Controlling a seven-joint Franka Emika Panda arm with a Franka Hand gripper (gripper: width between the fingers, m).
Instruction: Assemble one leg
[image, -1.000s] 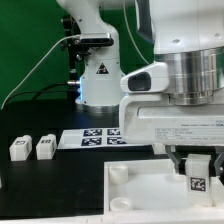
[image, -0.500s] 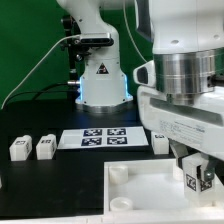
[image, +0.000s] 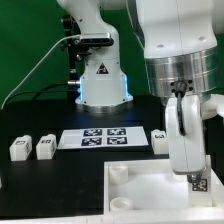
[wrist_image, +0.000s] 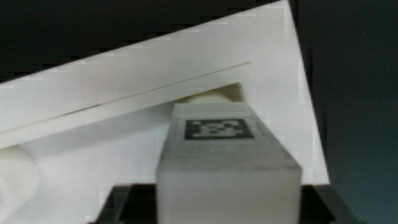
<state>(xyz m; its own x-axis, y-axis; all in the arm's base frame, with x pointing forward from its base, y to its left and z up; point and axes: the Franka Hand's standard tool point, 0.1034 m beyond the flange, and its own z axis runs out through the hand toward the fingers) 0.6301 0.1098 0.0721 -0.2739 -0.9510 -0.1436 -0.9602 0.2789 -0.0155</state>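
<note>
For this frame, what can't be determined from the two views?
- The gripper: in the exterior view the wrist housing covers its fingers, so its grip on the leg is unconfirmed.
- The leg in the wrist view: its lower end is cut off by the edge.
- The panel: which socket is targeted is hidden by the arm.

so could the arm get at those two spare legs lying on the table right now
Probably not straight away. Its fingers are shut on a leg over the white panel. The two spare legs lie uncovered toward the exterior view's left, so the way looks free once that leg is released.
</note>
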